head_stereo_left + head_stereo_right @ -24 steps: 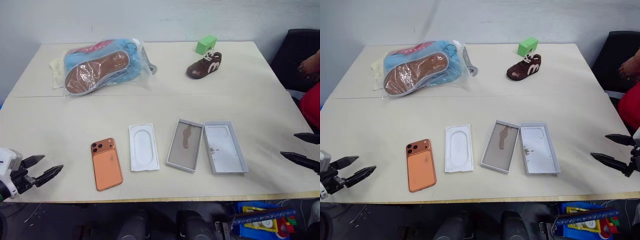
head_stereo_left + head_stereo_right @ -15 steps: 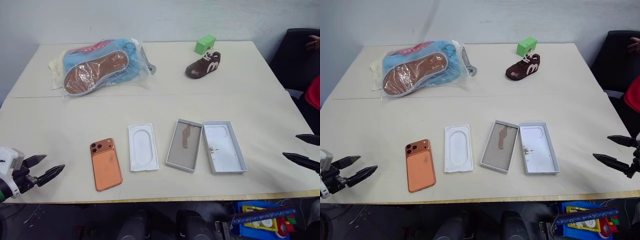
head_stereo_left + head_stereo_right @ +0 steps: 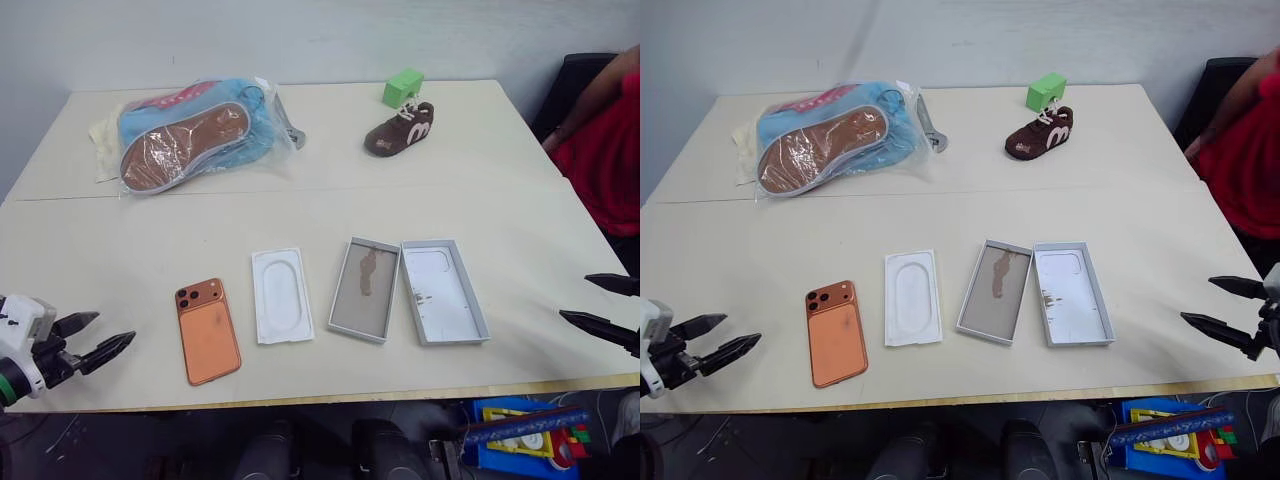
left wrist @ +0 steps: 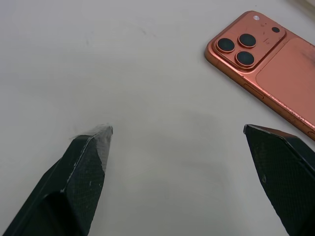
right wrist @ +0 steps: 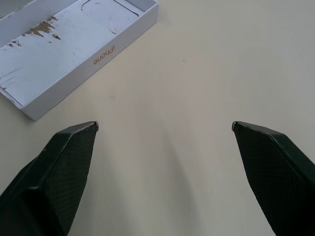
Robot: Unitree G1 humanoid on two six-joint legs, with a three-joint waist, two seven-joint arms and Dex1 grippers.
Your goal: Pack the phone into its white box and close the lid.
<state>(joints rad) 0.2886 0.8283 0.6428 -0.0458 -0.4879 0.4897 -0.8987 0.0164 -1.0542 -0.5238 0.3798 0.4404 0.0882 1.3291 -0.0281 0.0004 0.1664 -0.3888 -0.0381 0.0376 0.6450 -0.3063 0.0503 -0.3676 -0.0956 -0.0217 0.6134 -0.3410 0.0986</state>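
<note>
The orange-copper phone (image 3: pixel 208 330) lies back up near the table's front edge, left of centre; its camera end also shows in the left wrist view (image 4: pixel 266 64). To its right lie a flat white insert (image 3: pixel 281 309), then the white box (image 3: pixel 365 302) with a brown-smudged floor, then the lid (image 3: pixel 443 305), inside up. My left gripper (image 3: pixel 116 327) hovers open, left of the phone and clear of it. My right gripper (image 3: pixel 574 297) is open at the right edge, apart from the lid (image 5: pixel 74 49).
At the back of the table lie blue shoes in a clear bag (image 3: pixel 195 130), a small brown shoe (image 3: pixel 400 128) and a green block (image 3: pixel 403 87). A person in red (image 3: pixel 605 130) is at the right by a black chair. The table's front edge (image 3: pixel 330 400) runs just below the phone.
The person in red has come further into view at the right. The camera has shifted slightly. Both grippers stay open and about where they were.
</note>
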